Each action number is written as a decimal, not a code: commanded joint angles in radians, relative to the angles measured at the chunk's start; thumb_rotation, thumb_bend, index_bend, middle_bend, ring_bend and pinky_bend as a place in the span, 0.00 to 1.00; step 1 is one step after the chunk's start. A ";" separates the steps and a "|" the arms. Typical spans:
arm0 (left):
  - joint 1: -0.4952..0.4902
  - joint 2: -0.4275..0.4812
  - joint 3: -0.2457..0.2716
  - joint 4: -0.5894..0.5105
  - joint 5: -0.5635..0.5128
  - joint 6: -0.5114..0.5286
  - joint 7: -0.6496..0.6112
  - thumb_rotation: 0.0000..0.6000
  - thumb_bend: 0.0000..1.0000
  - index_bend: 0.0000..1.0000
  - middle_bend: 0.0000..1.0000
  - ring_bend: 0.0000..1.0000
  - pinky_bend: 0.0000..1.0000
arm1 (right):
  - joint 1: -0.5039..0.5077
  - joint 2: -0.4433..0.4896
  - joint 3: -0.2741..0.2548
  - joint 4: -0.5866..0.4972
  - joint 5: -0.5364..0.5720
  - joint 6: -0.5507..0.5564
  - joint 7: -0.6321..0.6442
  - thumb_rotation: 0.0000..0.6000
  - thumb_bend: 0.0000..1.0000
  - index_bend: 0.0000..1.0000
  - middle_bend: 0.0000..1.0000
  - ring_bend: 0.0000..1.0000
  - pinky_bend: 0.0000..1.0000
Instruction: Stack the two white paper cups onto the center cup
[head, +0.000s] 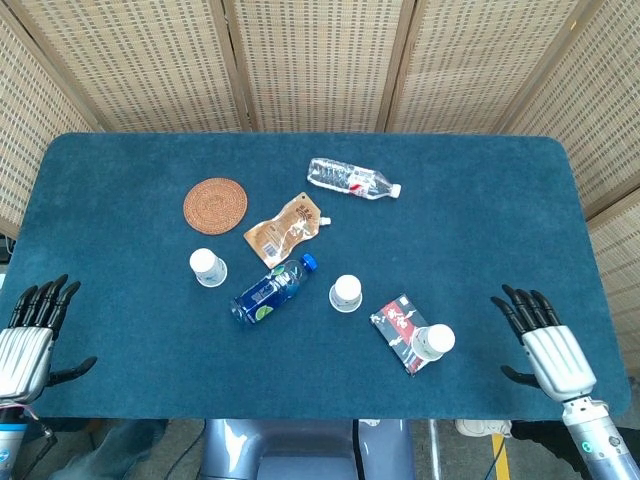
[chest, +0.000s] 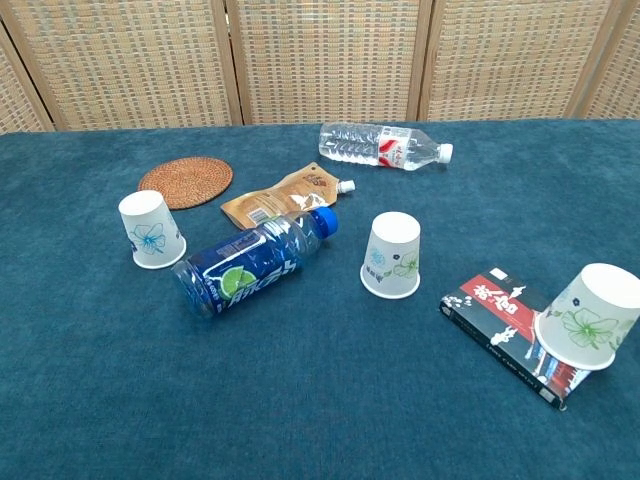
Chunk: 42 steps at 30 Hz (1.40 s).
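My hands, left (head: 25, 345) and right (head: 552, 352), hover empty, fingers spread. Right cup (chest: 590, 316) sits upside down on the packet (chest: 505, 325); light and crushable, so I'd grip its sides gently.

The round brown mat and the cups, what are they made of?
The round mat looks like woven rattan or straw: brown, with ringed ridges. The three cups look like matte white paper with printed flowers.
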 joint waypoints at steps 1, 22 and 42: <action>-0.014 -0.004 -0.014 -0.008 -0.020 -0.017 0.016 1.00 0.00 0.00 0.00 0.00 0.00 | 0.095 0.022 -0.002 -0.034 -0.006 -0.138 0.017 1.00 0.00 0.15 0.11 0.02 0.03; -0.035 -0.023 -0.024 -0.019 -0.061 -0.047 0.074 1.00 0.00 0.00 0.00 0.00 0.00 | 0.200 -0.037 0.021 -0.014 0.162 -0.329 -0.035 1.00 0.14 0.24 0.29 0.23 0.29; -0.036 -0.012 -0.026 -0.019 -0.071 -0.048 0.048 1.00 0.00 0.00 0.00 0.00 0.00 | 0.257 -0.118 0.039 0.004 0.191 -0.374 0.135 1.00 0.38 0.53 0.54 0.48 0.56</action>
